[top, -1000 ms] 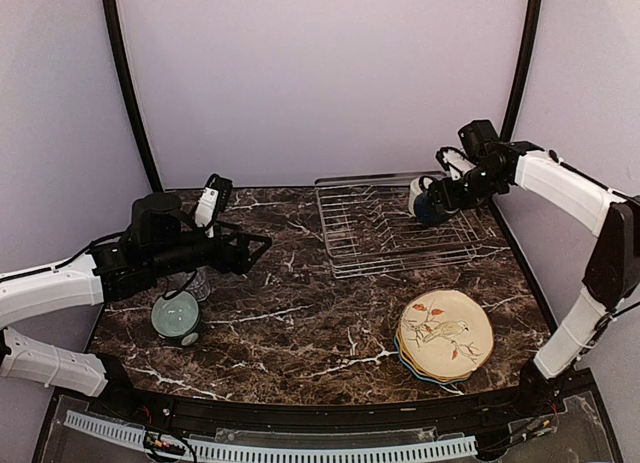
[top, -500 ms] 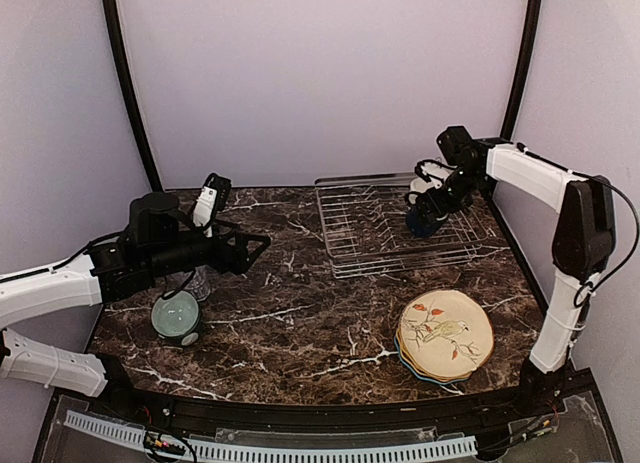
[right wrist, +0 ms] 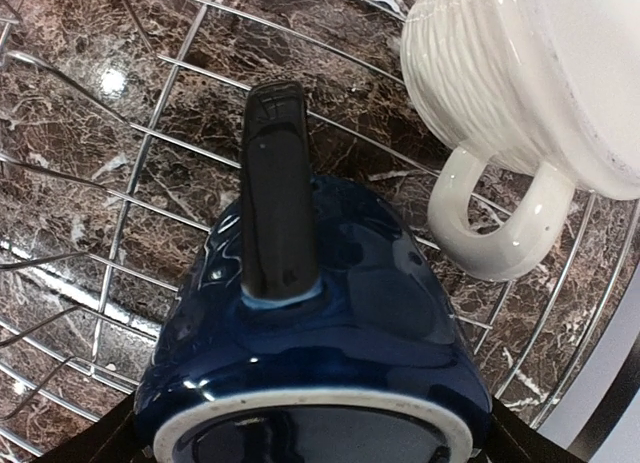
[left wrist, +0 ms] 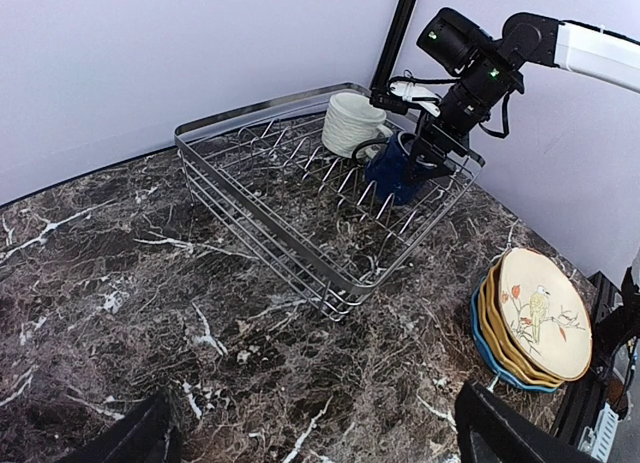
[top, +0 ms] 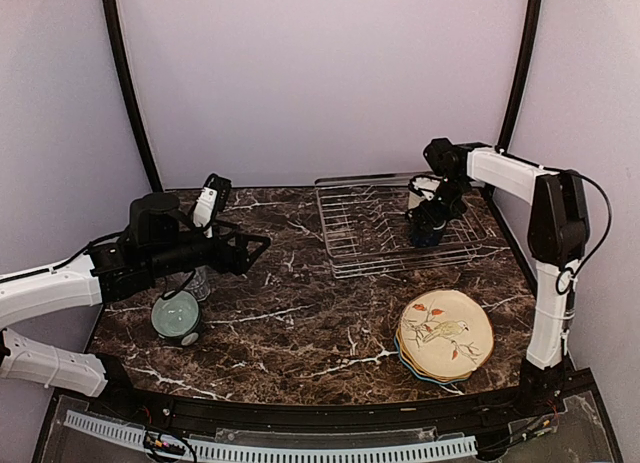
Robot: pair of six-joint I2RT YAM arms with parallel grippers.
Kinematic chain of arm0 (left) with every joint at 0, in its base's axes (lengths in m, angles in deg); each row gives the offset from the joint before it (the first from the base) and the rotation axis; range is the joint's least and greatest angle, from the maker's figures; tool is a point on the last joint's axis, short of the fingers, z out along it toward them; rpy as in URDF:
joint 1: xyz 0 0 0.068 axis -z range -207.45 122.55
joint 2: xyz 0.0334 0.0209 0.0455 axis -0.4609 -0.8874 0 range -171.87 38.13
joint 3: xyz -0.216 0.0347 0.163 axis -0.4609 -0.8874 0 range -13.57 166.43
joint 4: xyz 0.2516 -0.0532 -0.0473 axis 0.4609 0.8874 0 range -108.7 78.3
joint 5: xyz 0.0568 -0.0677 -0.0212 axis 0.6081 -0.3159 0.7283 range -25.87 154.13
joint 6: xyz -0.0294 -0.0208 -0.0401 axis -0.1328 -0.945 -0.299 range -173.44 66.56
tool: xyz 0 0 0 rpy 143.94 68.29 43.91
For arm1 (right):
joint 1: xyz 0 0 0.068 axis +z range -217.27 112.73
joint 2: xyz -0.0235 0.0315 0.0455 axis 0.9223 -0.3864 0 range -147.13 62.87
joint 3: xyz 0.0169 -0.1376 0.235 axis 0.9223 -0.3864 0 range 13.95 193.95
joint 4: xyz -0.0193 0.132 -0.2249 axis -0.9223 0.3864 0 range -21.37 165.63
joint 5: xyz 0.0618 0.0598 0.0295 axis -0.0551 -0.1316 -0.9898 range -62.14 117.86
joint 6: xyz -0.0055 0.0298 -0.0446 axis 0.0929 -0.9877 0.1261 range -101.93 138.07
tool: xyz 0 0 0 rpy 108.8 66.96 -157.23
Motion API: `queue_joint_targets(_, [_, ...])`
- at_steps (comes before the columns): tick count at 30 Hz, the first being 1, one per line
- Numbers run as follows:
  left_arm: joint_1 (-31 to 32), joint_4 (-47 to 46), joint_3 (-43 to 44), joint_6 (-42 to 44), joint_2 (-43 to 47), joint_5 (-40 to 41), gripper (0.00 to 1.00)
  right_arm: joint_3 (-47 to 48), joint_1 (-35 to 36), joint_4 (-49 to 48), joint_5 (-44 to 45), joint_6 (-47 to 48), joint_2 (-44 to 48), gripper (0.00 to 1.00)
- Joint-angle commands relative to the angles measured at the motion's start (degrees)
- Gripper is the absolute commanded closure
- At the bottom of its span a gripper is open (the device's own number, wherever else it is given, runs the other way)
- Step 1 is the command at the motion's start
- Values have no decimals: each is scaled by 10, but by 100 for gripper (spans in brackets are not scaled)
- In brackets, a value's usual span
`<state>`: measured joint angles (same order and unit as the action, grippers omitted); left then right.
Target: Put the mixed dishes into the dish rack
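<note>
Marble table [top: 300, 328]; right end effector [left wrist: 422, 155] grips navy mug [right wrist: 330, 323] inside dish rack [top: 365, 238].

White arm links [top: 45, 288], black joints [top: 155, 223], black cables [top: 609, 213]

No legible text or labels.

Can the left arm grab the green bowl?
Probably yes: the mint-green bowl sits uncovered right below the left arm, whose pincer is open and empty, though the glass tumbler stands close beside it.
</note>
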<state>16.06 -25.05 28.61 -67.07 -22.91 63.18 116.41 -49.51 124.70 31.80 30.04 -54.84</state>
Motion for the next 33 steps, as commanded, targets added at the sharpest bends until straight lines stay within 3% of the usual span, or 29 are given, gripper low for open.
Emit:
queue_joint_targets(1, [-2,6,-11,8,3,3,6,32,-6,16,37,8,-19,91])
queue_joint_targets(27, [-2,17,-1,13,-12,27,6,88,-69,46,36,0,-86,58])
queue_joint_targets(33, [-2,58,15,25,-8,59,6,71,-74,32,28,-11,-78,42])
